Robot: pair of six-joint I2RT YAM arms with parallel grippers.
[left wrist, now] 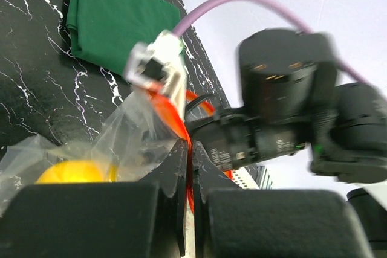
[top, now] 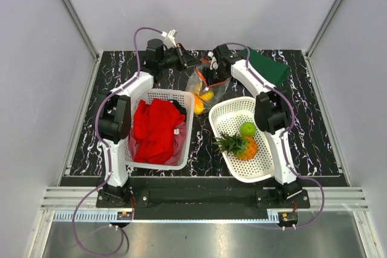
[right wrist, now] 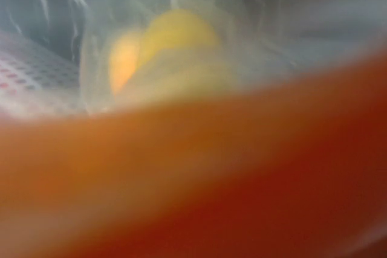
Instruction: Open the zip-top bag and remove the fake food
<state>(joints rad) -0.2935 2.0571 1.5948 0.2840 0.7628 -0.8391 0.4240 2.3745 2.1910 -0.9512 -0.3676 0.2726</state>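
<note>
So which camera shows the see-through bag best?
The left wrist view: the zip-top bag is close and sharp, its red zip strip plain. The top view shows it small and far. The right wrist view gives only an orange blur with yellow fruit behind.

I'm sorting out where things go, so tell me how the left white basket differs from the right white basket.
Shape: the left basket is rectangular, while the right basket is oval. Pose: the left basket sits roughly square to the table edge, and the right basket lies diagonally. Contents: the left basket holds a red cloth, and the right basket holds a pineapple and a green fruit. Both are white and perforated.
</note>
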